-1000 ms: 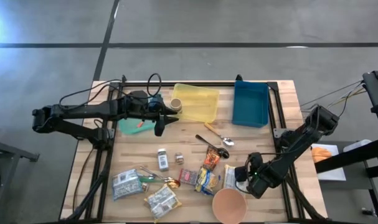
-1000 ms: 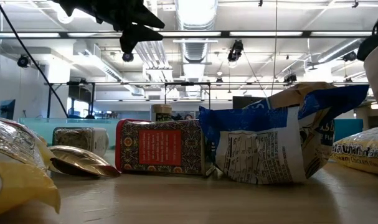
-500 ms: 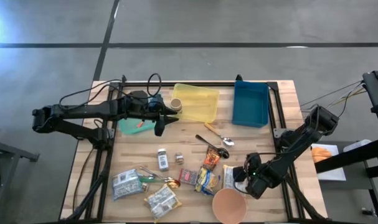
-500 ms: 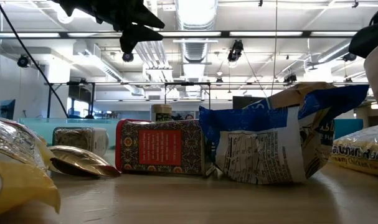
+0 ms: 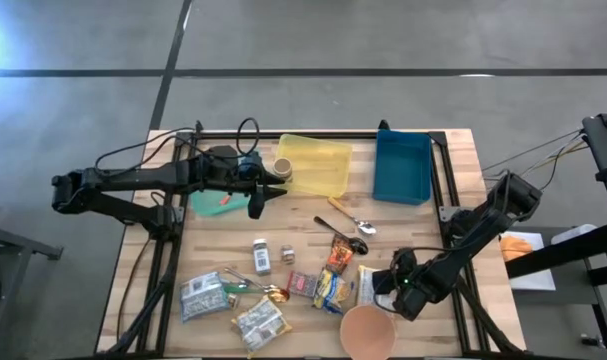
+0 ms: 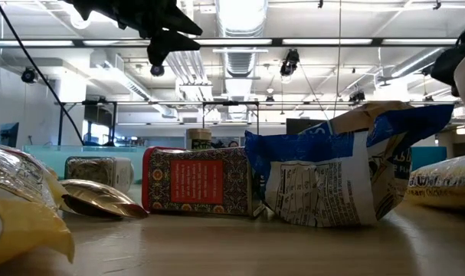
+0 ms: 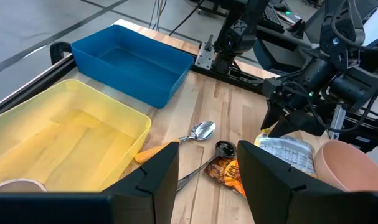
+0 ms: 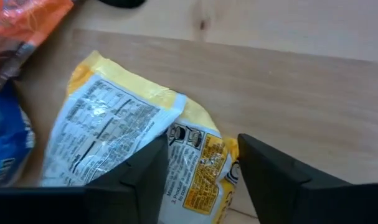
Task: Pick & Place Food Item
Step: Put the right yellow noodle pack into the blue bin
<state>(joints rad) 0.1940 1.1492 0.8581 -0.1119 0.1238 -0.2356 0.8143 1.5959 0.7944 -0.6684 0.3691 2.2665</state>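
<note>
Yellow snack packet (image 8: 123,149) lies flat on the wooden table (image 5: 453,150) at about 5 o'clock of the tabletop in the high view, in the loose pile of wrappers, just beside the terracotta bowl (image 5: 367,331) at its 12 o'clock. In the right wrist view the nutrition-label side faces up, and the film is creased and glossy.

Right gripper (image 8: 200,168) is down over the packet's near end, one finger on each side of the yellow corner. I see the fingers standing apart around it; I cannot tell whether they have bitten the film yet.

Handling, my judgement: light, soft, crinkly pouch, probably part air. It will buckle rather than resist, and the slick film may slide out of a shallow pinch. Contents look crushable, so I'd use moderate squeeze only. Best hold, I think: the crimped end seam or the corner fold, where layers double up and give the pads something stiffer. A pinch mid-belly would likely just push the pouch flat.

Blue-and-orange wrappers (image 5: 332,290) lie touching or nearly touching at the packet's 9 o'clock, so a dragged lift could disturb them.

Left gripper (image 7: 207,180) hangs above the table near the yellow bin (image 5: 318,165), fingers apart, holding nothing. Blue bin (image 5: 403,165) sits at the yellow bin's 3 o'clock.
</note>
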